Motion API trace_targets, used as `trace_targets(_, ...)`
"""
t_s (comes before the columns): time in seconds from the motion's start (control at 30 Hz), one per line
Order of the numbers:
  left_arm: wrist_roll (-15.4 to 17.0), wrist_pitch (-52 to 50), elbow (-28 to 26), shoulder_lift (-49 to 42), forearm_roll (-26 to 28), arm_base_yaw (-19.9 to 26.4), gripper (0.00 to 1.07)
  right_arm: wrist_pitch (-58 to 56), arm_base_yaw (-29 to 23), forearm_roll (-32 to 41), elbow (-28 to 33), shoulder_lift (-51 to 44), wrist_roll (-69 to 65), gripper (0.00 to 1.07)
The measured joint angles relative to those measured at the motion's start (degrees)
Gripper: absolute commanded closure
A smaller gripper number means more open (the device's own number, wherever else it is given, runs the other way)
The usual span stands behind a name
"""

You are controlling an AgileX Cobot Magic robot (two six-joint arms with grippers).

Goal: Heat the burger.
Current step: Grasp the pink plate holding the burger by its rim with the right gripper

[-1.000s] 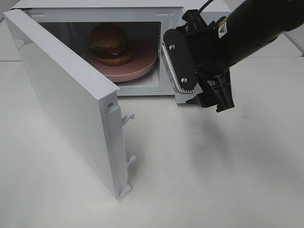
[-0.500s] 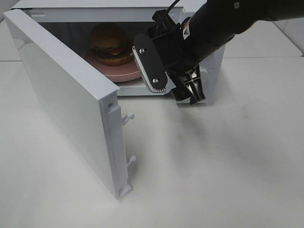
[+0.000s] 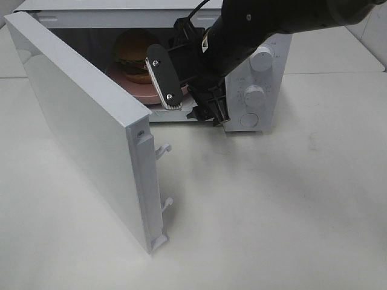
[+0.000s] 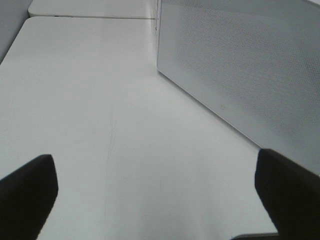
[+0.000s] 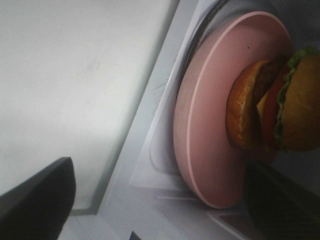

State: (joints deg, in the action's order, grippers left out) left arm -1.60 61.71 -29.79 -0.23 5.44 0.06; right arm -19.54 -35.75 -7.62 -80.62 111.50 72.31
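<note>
**Burger inside, door wide open, right arm at the oven mouth**

A plain white tabletop (image 3: 272, 211) filled the lower half of the high view, with a white box-shaped microwave oven (image 3: 257, 90) along the top edge. Its flat white door (image 3: 84, 127) stood swung out toward the lower left. The small round burger with a glossy brown bun, green lettuce and dark patty (image 3: 132, 55) sat on a flat pink round plate (image 3: 136, 89) inside the cavity, upper centre of the frame.

The black right gripper (image 3: 187, 106) hung at the cavity's mouth, jaws spread and holding nothing, the burger just up and left of it. The burger being still inside, the next move probably turns on it, lying to the upper left of that gripper.

The left gripper (image 4: 160, 200) showed only in its wrist view, dark fingertips wide apart and empty, beside the perforated door panel (image 4: 240, 70); whether it was nearer the door's free edge I cannot tell. The right arm hid part of the plate and cavity; the dial markings were illegible.
</note>
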Motion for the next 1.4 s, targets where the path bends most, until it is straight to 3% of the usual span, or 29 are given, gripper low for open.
trace_targets(0.7, 0.0, 0.0, 0.0, 0.0, 0.0, 0.0, 0.07, -0.86, 0.52, -0.17, -14.15, 14.44, -3.95, 0.2)
trace_targets(1.07, 0.0, 0.0, 0.0, 0.0, 0.0, 0.0, 0.07, -3.9, 1.03, -0.06, -24.69, 21.94, -4.01, 0.23)
trace_targets(1.17, 0.0, 0.0, 0.0, 0.0, 0.0, 0.0, 0.07, -4.35, 1.49, -0.06, -26.18, 23.26, -4.01, 0.27)
trace_targets(1.27, 0.0, 0.0, 0.0, 0.0, 0.0, 0.0, 0.07, -4.87, 1.89, -0.06, -27.67, 24.47, -4.01, 0.35)
trace_targets(1.3, 0.0, 0.0, 0.0, 0.0, 0.0, 0.0, 0.07, -5.44, 2.06, 0.06, -28.42, 25.21, -4.07, 0.43)
trace_targets(1.4, 0.0, 0.0, 0.0, 0.0, 0.0, 0.0, 0.07, -6.25, 2.12, 0.29, -28.53, 25.73, -4.07, 0.47)
